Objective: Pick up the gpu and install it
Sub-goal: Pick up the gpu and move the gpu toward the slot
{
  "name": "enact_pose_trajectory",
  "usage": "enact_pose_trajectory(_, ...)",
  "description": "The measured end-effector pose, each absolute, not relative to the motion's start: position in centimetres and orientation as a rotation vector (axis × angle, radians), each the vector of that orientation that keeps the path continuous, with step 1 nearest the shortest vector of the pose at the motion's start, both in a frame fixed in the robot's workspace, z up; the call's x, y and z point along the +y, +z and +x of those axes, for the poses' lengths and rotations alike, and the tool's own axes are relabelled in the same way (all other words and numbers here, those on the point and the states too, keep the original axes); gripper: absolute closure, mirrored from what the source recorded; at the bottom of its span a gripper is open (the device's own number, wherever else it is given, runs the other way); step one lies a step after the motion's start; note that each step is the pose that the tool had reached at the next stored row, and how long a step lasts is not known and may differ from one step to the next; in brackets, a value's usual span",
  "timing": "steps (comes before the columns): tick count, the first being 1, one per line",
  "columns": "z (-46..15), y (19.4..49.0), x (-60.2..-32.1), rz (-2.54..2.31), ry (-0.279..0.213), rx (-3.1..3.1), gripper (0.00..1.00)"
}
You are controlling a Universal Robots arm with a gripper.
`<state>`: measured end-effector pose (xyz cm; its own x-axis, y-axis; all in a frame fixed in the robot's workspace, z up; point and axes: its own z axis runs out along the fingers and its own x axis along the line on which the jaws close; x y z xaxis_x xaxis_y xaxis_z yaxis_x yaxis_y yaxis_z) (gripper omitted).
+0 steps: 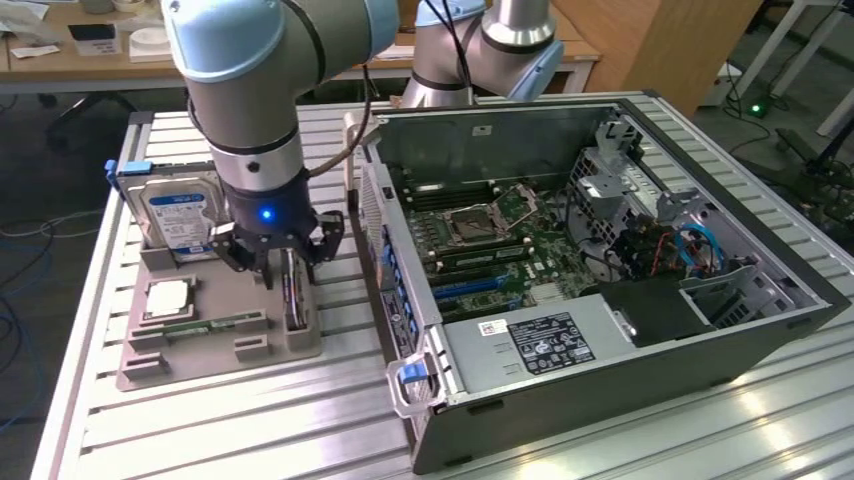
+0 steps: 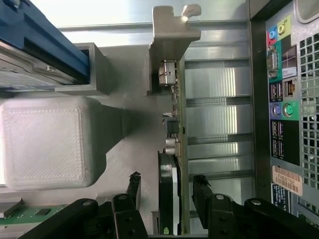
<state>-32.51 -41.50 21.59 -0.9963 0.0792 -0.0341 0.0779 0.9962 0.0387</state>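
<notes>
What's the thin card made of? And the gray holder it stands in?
Card: green circuit board, seen along its edge, with a dull dark face; its bracket looks like bare shiny metal. Holder: probably matte gray printed plastic, going by its fine woven texture.

One arm point(image 1: 247, 100): silver-grey tube sections, bulky rounded joint housings with pale blue caps point(image 1: 220, 35). A black cable point(image 1: 458, 45) runs along the rear section. The wrist end is a black cylinder ringed by a silver band, with a small blue light point(image 1: 266, 213). The pincer point(image 1: 291, 278) is all black: linked bars, round pivot pins point(image 2: 82, 203), slim fingers point(image 2: 133, 185).
</notes>
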Motion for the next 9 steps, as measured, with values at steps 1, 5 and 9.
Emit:
enact_pose_trajectory(1, -32.51, 21.42, -41.50, 0.122, 0.058, 3.103, 0.45)
enact_pose_trajectory(5, -32.51, 20.87, -41.50, 0.122, 0.058, 3.103, 0.45)
enact_pose_trajectory(9, -32.51, 20.87, -41.50, 0.122, 0.058, 3.103, 0.45)
